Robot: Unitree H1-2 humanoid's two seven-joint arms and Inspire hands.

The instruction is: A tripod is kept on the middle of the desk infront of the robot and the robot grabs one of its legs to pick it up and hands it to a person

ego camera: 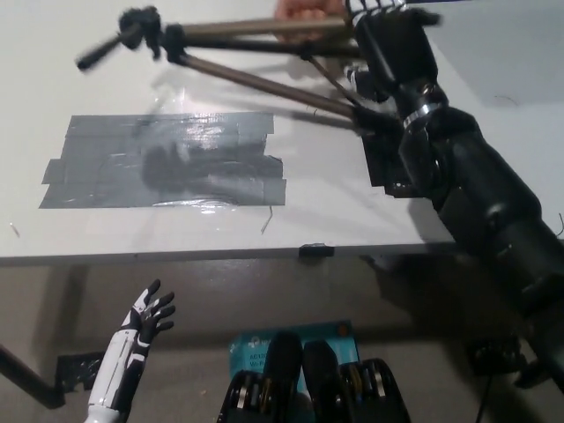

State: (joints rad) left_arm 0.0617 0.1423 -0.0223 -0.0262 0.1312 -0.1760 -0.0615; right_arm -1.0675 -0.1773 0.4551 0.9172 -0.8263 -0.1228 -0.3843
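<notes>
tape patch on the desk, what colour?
Silver-grey with glossy glare spots: the tape patch on the white desk, seen in the head view.

Count here: 1 tripod (256, 55), 1 desk (352, 220), 1 grey tape patch (159, 163), 1 person's hand (304, 11), 1 blue item (251, 345) on the floor. My hands: 2, white left hand (150, 313) and black right hand (392, 44).
</notes>
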